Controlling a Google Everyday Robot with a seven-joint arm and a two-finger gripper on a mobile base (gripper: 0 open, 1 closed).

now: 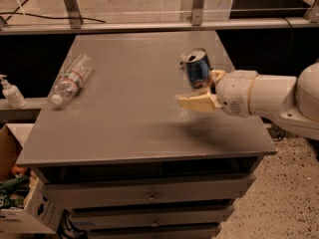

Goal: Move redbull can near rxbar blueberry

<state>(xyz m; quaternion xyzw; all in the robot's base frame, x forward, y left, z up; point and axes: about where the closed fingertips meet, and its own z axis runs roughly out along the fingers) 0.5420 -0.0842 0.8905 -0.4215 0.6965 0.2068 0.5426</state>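
The redbull can [196,66], blue and silver with an open silver top, is tilted and held above the grey table [124,128] near its far right corner. My gripper [205,89] comes in from the right on a white arm and is shut on the can's lower part. One pale finger [195,102] sticks out to the left below the can. The rxbar blueberry is hidden behind the can and gripper.
A clear plastic bottle [71,77] lies on its side at the table's left. A small pump bottle [11,92] stands on a ledge to the left. A cardboard box [20,203] sits on the floor at lower left. A metal rail [149,26] runs behind the table.
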